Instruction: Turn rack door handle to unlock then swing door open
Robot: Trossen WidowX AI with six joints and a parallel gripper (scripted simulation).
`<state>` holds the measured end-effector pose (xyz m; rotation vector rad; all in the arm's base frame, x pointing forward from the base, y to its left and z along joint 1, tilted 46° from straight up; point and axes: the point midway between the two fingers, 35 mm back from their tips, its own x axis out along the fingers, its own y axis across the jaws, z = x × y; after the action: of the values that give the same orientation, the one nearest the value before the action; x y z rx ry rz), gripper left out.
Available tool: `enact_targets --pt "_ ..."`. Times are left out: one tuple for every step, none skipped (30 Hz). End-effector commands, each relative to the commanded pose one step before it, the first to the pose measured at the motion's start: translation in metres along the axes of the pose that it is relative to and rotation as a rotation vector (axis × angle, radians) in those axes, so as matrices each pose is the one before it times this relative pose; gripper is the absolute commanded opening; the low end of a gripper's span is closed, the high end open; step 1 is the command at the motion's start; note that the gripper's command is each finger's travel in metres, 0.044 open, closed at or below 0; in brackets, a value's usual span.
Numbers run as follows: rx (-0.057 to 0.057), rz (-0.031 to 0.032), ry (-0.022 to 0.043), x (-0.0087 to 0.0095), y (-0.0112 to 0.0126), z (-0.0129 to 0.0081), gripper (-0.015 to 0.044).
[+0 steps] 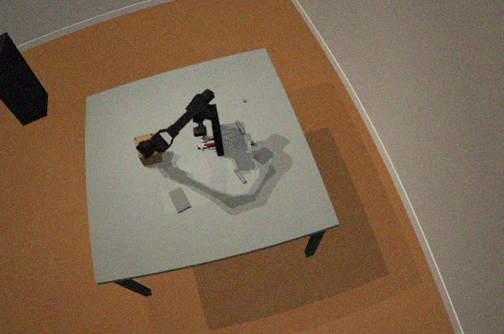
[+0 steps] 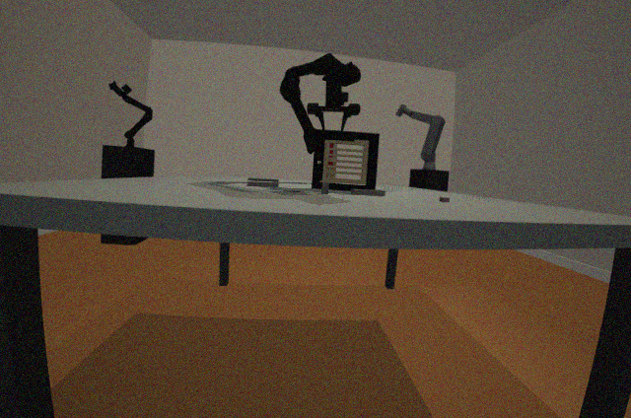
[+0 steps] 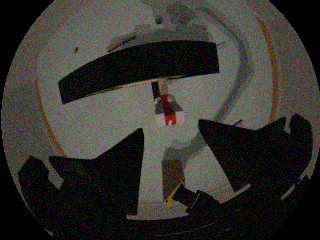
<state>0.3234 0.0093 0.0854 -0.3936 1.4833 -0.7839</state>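
The rack is a black upright frame at the middle of the table; in the wrist view its top bar crosses the upper half. The door's handle, red and white, sticks out on the arm's side of the rack, below the top bar. It is hidden in the exterior view. My gripper is open and empty, fingers pointing down. It hangs above the rack's top edge and over the handle, clear of both.
The grey table carries a flat grey plate, small grey pieces and a tiny block. The arm's base stands on a wooden block. Two other arms stand beyond the table.
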Motion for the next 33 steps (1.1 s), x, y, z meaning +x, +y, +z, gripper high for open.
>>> enact_targets --pt "-0.0177 -0.04462 0.00667 -0.00137 0.00013 0.00028 0.0296" --pt "0.0000 0.00000 0.00000 0.00000 0.00000 0.00000 0.0296" --pt "0.0000 0.00003 -0.00001 0.00027 0.00002 0.00003 0.0296" --pt "0.0000 0.00008 -0.00002 0.00082 0.00005 0.00010 0.0296" --pt "0.0000 0.00013 -0.00004 0.00137 0.00007 0.00016 0.0296" --pt "0.0000 0.00014 -0.00005 0.00164 0.00008 0.00018 0.0296" --pt "0.0000 0.00013 -0.00005 0.00164 0.00008 0.00017 0.0296" --pt "0.0000 0.00012 -0.00005 0.00164 0.00007 0.00016 0.0296" --pt "0.0000 0.00011 -0.00005 0.00164 0.00007 0.00015 0.0296" --pt "0.0000 0.00010 -0.00005 0.00164 0.00006 0.00014 0.0296" --pt "0.0000 0.00009 -0.00005 0.00164 0.00006 0.00013 0.0296" --pt "0.0000 0.00008 -0.00004 0.00164 0.00005 0.00013 0.0296" --pt "-0.0006 0.00026 0.00043 0.00166 0.00005 0.00003 0.0296" --pt "-0.0006 0.00025 0.00043 0.00166 0.00005 0.00002 0.0296" --pt "-0.0006 0.00025 0.00043 0.00166 0.00004 0.00002 0.0296" --pt "-0.0006 0.00024 0.00043 0.00166 0.00004 0.00001 0.0296" --pt "-0.0006 0.00023 0.00043 0.00166 0.00003 0.00000 0.0296" --pt "-0.0006 0.00023 0.00043 0.00166 0.00003 -0.00001 0.0296" --pt "-0.0006 0.00022 0.00042 0.00166 0.00002 -0.00002 0.0296" --pt "-0.0006 0.00021 0.00042 0.00166 0.00002 -0.00003 0.0296" --pt "-0.0006 0.00020 0.00040 0.00165 0.00001 -0.00003 0.0296" --pt "-0.0004 0.00013 0.00027 0.00165 0.00001 -0.00001 0.0296" --pt "0.0003 -0.00007 -0.00021 0.00163 -0.00001 0.00007 0.0296" --pt "0.0003 -0.00008 -0.00020 0.00163 -0.00002 0.00006 0.0296" --pt "0.0003 -0.00009 -0.00020 0.00163 -0.00002 0.00005 0.0296" --pt "0.0003 -0.00010 -0.00020 0.00163 -0.00003 0.00004 0.0296" --pt "0.0003 -0.00011 -0.00020 0.00163 -0.00003 0.00003 0.0296" --pt "0.0003 -0.00013 -0.00020 0.00162 -0.00004 0.00002 0.0296" --pt "0.0003 -0.00014 -0.00019 0.00162 -0.00004 0.00001 0.0296" --pt "0.0003 -0.00015 -0.00019 0.00162 -0.00005 0.00000 0.0296" --pt "0.0003 -0.00016 -0.00019 0.00162 -0.00005 -0.00001 0.0296" --pt "0.0003 -0.00017 -0.00019 0.00162 -0.00005 -0.00002 0.0296" --pt "0.0003 -0.00021 -0.00021 0.00161 -0.00006 -0.00003 0.0296"
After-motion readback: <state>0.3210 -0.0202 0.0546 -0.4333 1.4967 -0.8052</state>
